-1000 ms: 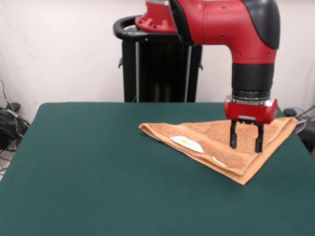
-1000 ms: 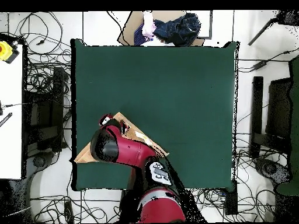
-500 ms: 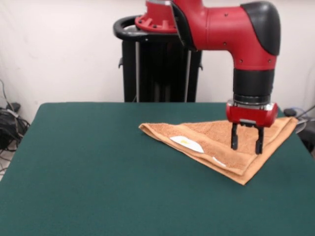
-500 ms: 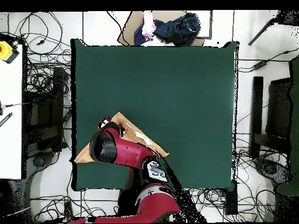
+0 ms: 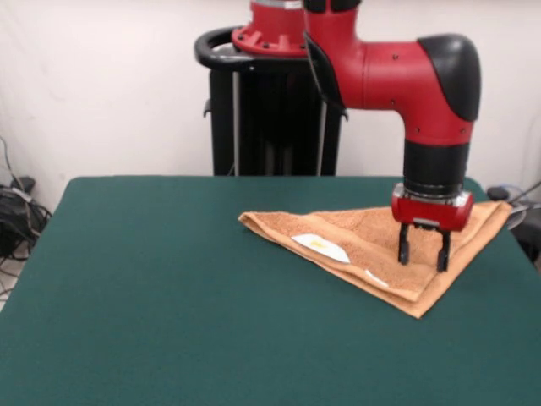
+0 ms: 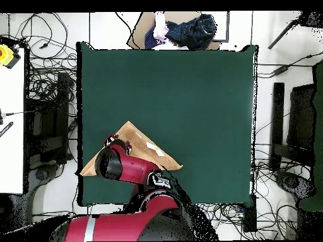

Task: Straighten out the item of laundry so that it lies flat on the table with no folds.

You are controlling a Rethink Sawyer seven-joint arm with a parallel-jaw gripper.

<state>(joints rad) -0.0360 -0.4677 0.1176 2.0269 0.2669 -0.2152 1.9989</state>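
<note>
The light orange towel (image 5: pixel 363 241) lies folded into a triangle on the right side of the green table (image 5: pixel 169 296), with a white label (image 5: pixel 321 247) showing on its front fold. One corner reaches the table's right edge. My gripper (image 5: pixel 421 259) hangs straight down over the towel's right part, open, its black fingertips (image 5: pixel 403 255) just above or at the cloth, nothing held. From overhead, the towel (image 6: pixel 142 142) shows as a triangle near the table's lower left, and the arm (image 6: pixel 117 165) covers part of it.
A pile of dark clothes (image 6: pixel 189 28) lies beyond the far edge of the table in the overhead view. Cables and stands surround the table (image 6: pixel 189 94). Another table (image 6: pixel 9 113) with a yellow object stands at the left.
The arm has swung round and the wrist has shifted slightly back and down over the towel. The towel has not moved.
</note>
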